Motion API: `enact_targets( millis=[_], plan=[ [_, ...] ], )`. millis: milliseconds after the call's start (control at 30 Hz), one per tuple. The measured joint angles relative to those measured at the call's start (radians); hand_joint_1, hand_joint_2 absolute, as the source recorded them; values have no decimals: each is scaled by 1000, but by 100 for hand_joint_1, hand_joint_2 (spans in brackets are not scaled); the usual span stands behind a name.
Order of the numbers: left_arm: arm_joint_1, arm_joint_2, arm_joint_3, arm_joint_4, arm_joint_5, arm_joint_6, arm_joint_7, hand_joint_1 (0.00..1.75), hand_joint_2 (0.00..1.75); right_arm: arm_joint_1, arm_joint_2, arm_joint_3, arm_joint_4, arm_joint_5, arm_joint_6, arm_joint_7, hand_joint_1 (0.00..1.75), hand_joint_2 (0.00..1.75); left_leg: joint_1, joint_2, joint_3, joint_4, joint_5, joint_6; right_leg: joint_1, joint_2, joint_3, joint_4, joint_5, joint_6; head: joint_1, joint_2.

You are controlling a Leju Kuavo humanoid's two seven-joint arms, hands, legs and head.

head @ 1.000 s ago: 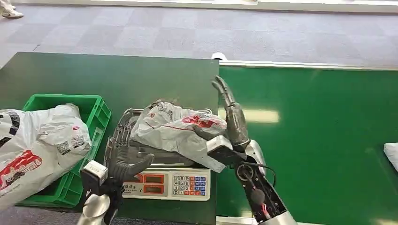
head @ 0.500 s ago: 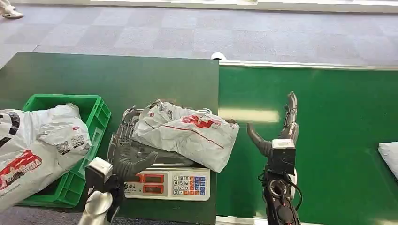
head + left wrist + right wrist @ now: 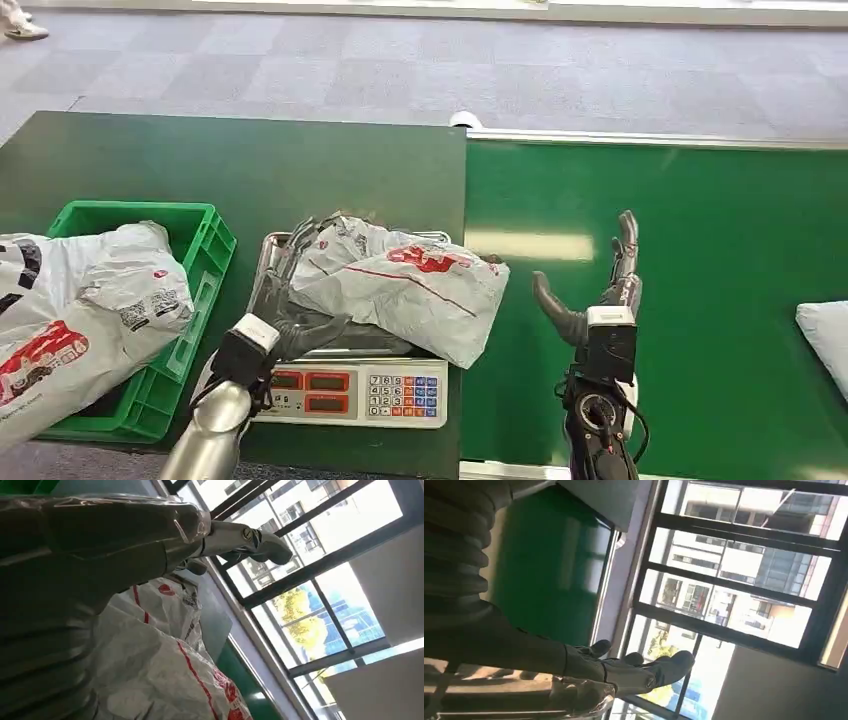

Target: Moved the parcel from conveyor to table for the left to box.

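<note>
The grey parcel [image 3: 400, 285] with its red printing lies across the steel pan of the weighing scale [image 3: 358, 392], which sits on the dark tabletop [image 3: 250, 170] just left of the green conveyor [image 3: 700, 230]; the parcel's right corner hangs past the pan toward the belt. The left hand [image 3: 285, 300] is up against the parcel's left edge, fingers reaching along the far-left side of the pan and thumb tucked below the bag at the near side; whether it actually grips the bag I cannot tell. In the left wrist view the same parcel [image 3: 165, 670] fills the space right beside that hand [image 3: 100, 550]. Over on the right, the right hand [image 3: 600, 290] stands upright above the conveyor, fingers spread, thumb out toward the parcel, holding nothing and apart from the bag. At the far left, a green crate [image 3: 205, 250] sits on the tabletop with other grey bags [image 3: 80, 310] piled over it. Another pale parcel [image 3: 825, 330] lies on the belt at the right edge.
</note>
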Motion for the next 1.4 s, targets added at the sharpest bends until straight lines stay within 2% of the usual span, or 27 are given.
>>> enact_targets(
  millis=[200, 467, 667, 900, 1200, 1367, 1400],
  plan=[
    [-38, 25, -19, 30, -98, -29, -7, 0, 175, 2, 1, -3, 0, 11, 24, -1, 0, 175, 0, 0, 0, 0, 0, 0, 0, 0, 0, 0, 0, 0, 0, 0],
    [-191, 78, -84, 151, -174, -95, -8, 0, 175, 2, -1, -12, 0, 16, 47, -2, 0, 175, 0, 0, 0, 0, 1, 0, 0, 0, 0, 0, 0, 0, 0, 0],
    [-298, 115, -182, 295, -301, -153, 47, 0, 175, 2, -2, -19, 0, 30, 58, 4, 0, 175, 0, -1, 0, 0, 1, 0, 0, 0, 0, 0, 0, 0, 0, 0],
    [-399, 143, -277, 440, -359, -122, 68, 0, 175, 2, -2, -34, 0, 50, 72, 17, 0, 175, 0, 0, 0, 0, 1, 0, 0, 0, 0, 0, 0, 0, 0, 0],
    [-537, 148, -410, 625, -443, -187, 165, 0, 175, 26, -2, -61, -14, 63, 75, 25, 0, 175, 0, -1, 1, 0, 1, 0, 0, -1, 3, 0, 0, 0, 0, 0],
    [-586, 142, -460, 691, -458, -163, 184, 0, 175, 33, -1, -69, -17, 68, 77, 26, 0, 175, 0, -2, 8, -1, 0, 0, 0, -1, 9, 0, 0, 0, 0, 0],
    [-593, 142, -467, 700, -461, -159, 187, 7, 175, 35, -1, -70, -18, 68, 77, 26, 0, 175, 0, -2, 9, -1, 0, 0, 0, -1, 10, 0, 0, 0, 0, 0]
  ],
)
